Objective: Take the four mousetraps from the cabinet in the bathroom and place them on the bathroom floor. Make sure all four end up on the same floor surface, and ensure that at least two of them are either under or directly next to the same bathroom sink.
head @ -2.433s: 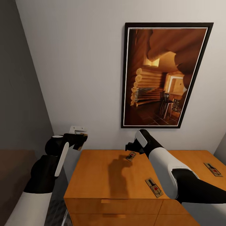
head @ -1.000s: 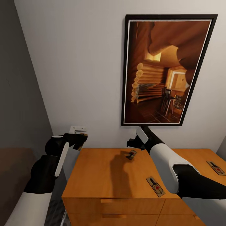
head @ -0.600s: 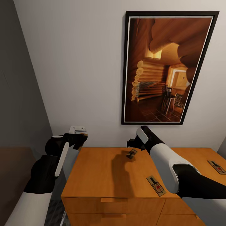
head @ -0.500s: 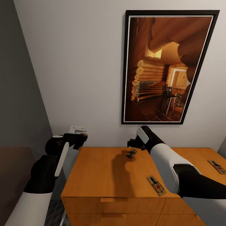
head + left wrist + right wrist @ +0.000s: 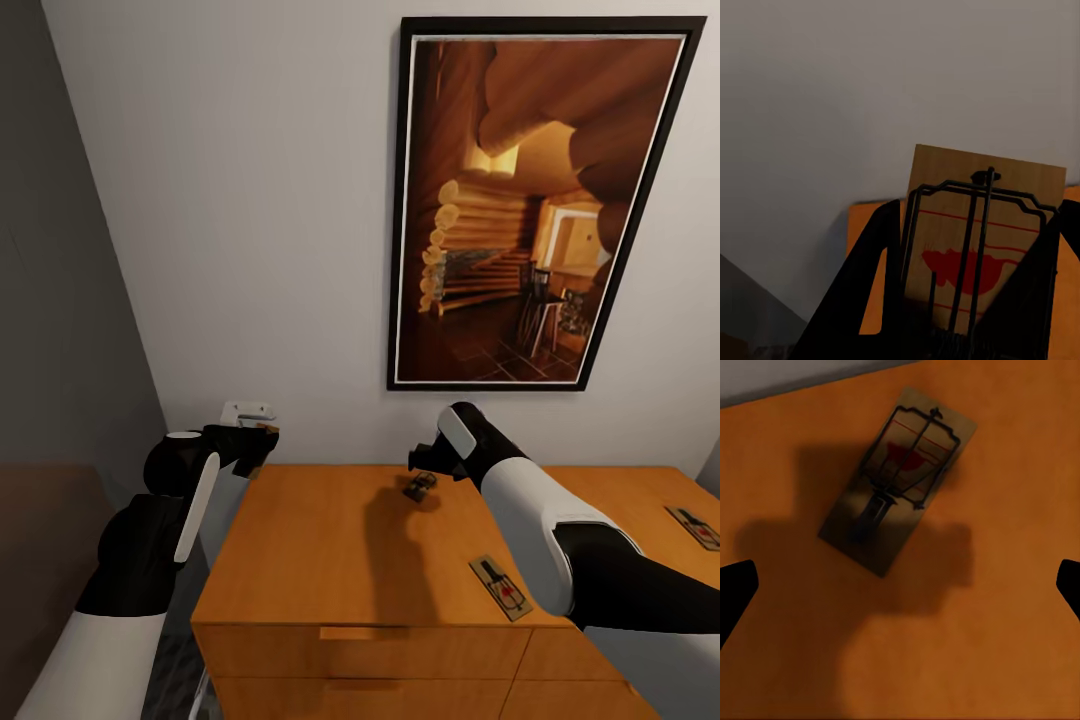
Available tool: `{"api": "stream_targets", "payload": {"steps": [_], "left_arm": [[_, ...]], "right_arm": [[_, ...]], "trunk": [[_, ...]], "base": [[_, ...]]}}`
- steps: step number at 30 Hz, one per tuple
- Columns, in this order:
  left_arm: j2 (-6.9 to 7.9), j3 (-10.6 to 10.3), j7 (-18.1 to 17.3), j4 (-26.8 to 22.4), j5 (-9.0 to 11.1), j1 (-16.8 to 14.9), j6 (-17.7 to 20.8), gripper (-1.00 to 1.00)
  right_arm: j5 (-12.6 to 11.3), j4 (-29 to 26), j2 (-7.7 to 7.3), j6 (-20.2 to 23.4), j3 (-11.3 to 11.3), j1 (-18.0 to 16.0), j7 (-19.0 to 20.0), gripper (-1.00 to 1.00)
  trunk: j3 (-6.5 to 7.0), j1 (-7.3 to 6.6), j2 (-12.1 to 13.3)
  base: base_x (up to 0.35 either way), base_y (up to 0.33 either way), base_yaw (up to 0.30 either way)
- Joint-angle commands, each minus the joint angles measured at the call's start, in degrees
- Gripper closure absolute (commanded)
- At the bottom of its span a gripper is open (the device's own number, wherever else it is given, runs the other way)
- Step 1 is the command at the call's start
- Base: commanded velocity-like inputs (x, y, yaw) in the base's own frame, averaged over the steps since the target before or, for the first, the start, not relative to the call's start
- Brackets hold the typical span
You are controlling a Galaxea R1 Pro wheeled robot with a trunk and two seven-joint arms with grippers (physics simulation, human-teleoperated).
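Note:
The cabinet [image 5: 320, 540] is a low orange-brown chest with a flat top, directly in front of me. Three mousetraps lie on the top: one at the back [image 5: 419, 487], one near the front edge [image 5: 498, 587], one at the far right [image 5: 698, 527]. My right gripper [image 5: 424, 466] hovers open just above the back mousetrap [image 5: 900, 476]; its black fingertips [image 5: 735, 592] stand wide apart over the wood. Beside the cabinet's left end, my left gripper [image 5: 257, 438] is shut on another mousetrap [image 5: 982, 247], which stands upright between its fingers [image 5: 874, 277].
A large framed log-cabin picture [image 5: 530, 200] hangs on the white wall behind the cabinet. A dark grey wall [image 5: 60, 300] closes in on the left. A small white fixture [image 5: 247, 410] sits on the wall beyond my left gripper. Drawer fronts [image 5: 360, 665] face me.
The whole view has shifted a little, so the camera moved. My right gripper has stayed above the back mousetrap and come slightly closer to it. The left arm holds as before.

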Motion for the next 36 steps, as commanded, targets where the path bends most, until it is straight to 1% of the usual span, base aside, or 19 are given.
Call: {"api": "stream_targets", "payload": {"steps": [1, 8, 24, 31, 36], "left_arm": [[-0.01, 0.0, -0.1, -0.1, -0.1, -0.1, 0.3, 1.00], [-0.01, 0.0, -0.1, -0.8, -0.1, -0.1, 0.3, 1.00], [0.16, 0.0, -0.1, -1.6, -0.1, -0.1, 0.3, 1.00], [0.16, 0.0, -0.1, -1.6, -0.1, -0.1, 0.3, 1.00], [0.17, 0.0, -0.1, -1.6, -0.1, -0.1, 0.3, 1.00]], "right_arm": [[-0.3, -0.1, 0.04, 0.1, -0.3, 0.0, -0.5, -1.00], [-0.3, -0.1, 0.10, 0.0, -0.3, -0.1, -0.5, -1.00], [-0.4, -0.1, 0.39, 0.0, -0.3, -1.5, -0.4, -1.00], [-0.4, -0.1, 0.51, -2.2, -0.2, -2.3, -0.5, -1.00], [-0.5, 0.0, 0.60, -2.8, -0.2, -2.9, -0.5, -1.00]], "trunk": [[-0.27, 0.23, -0.5], [-0.27, 0.23, -0.5], [-3.14, 3.75, -6.9], [-4.40, 5.29, -9.7], [-5.29, 6.38, -11.7]], "base": [[0.000, 0.000, 0.000], [0.000, 0.000, 0.000], [0.000, 0.000, 0.000], [0.000, 0.000, 0.000], [0.000, 0.000, 0.000]]}}
